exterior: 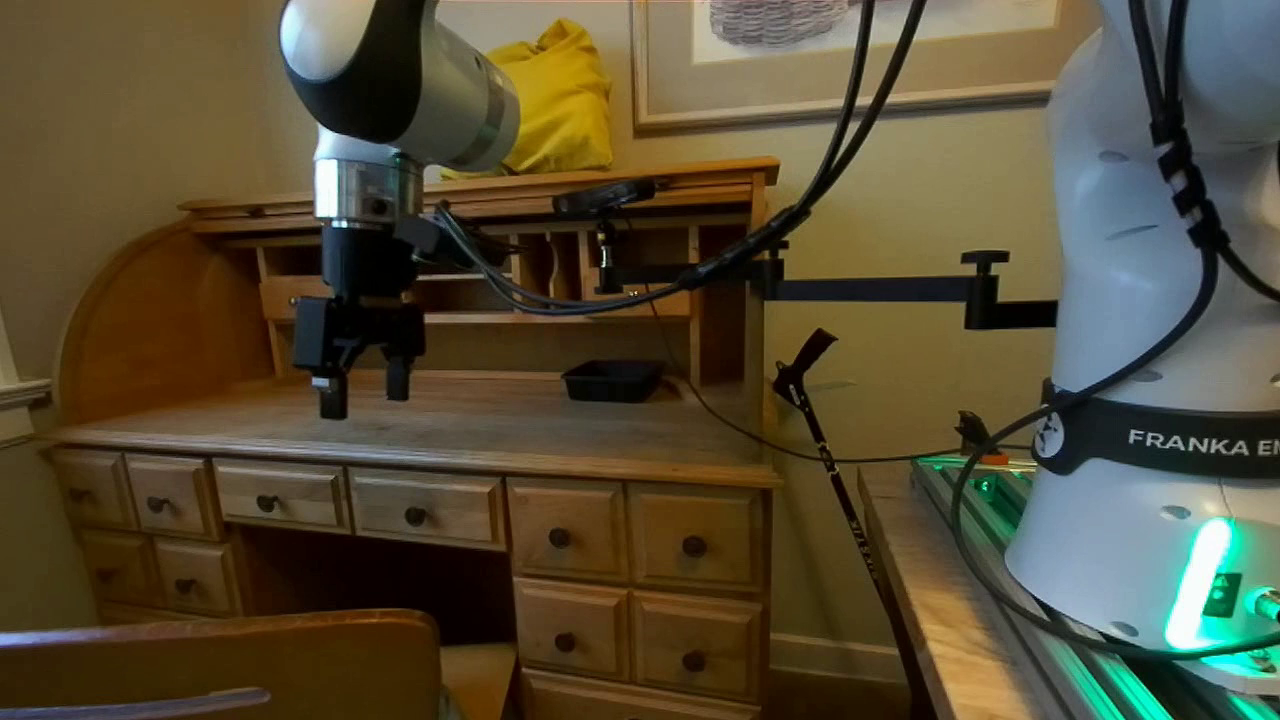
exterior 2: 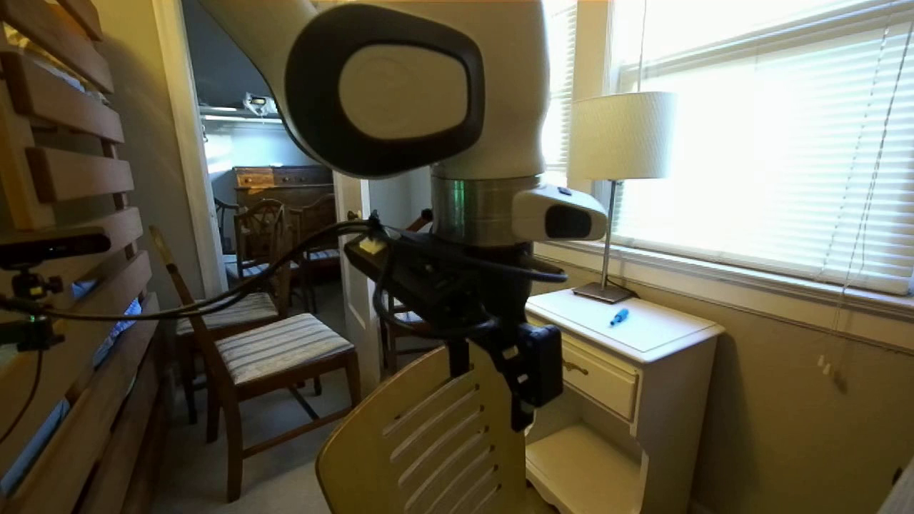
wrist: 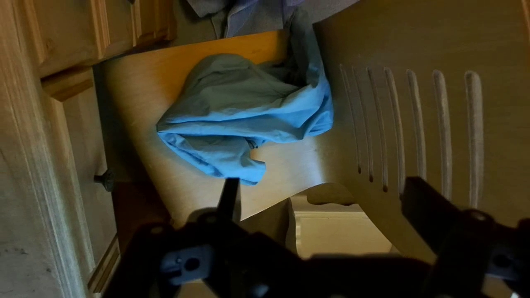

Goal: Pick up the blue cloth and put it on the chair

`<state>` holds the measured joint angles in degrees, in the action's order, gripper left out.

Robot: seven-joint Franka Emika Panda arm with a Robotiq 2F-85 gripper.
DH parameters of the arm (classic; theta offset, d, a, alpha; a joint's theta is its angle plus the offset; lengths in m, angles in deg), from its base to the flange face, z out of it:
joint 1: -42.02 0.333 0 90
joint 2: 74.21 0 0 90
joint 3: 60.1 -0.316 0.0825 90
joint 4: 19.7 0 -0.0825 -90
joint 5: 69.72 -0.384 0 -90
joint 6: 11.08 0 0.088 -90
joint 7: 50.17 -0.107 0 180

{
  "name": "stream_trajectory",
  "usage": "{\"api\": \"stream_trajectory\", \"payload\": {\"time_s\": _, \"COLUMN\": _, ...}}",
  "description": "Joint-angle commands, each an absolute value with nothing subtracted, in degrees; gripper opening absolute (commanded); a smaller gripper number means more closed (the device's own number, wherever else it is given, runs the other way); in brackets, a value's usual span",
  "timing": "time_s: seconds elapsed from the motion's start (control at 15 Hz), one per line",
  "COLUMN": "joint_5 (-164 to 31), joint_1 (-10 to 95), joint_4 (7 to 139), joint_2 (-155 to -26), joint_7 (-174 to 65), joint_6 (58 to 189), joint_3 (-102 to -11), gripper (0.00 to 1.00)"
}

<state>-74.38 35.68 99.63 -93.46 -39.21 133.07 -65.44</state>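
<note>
The blue cloth (wrist: 244,111) lies rumpled on the seat of the wooden chair (wrist: 290,165) in the wrist view. Its upper right part reaches up against the chair's slotted backrest, near the seat's edge. In both exterior views the chair's backrest shows at the bottom (exterior: 220,665) (exterior 2: 428,435); the cloth cannot be made out clearly there. My gripper (wrist: 323,184) is open with nothing between its fingers. It hangs pointing down above the chair, apart from the cloth, and shows in both exterior views (exterior: 366,395) (exterior 2: 491,391).
The roll-top desk (exterior: 640,465) stands beside the chair, with a black tray (exterior: 612,381) on it and a yellow bundle (exterior: 560,100) on top. A white nightstand (exterior 2: 678,335) with a lamp (exterior 2: 623,135) stands nearby. Greyish-purple fabric (wrist: 265,16) lies beyond the seat.
</note>
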Motion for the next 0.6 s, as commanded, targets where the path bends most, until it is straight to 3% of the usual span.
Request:
{"api": "stream_trajectory", "payload": {"time_s": 0.0, "joint_5": -76.4, "joint_1": 36.4, "joint_4": 104.3, "joint_2": -88.6, "joint_7": -38.6, "joint_6": 131.8, "joint_3": -65.0, "gripper": 1.0}}
{"api": "stream_trajectory", "payload": {"time_s": 0.53, "joint_5": -75.6, "joint_1": 36.8, "joint_4": 103.7, "joint_2": -89.5, "joint_7": -36.8, "joint_6": 132.0, "joint_3": -64.4, "gripper": 1.0}}
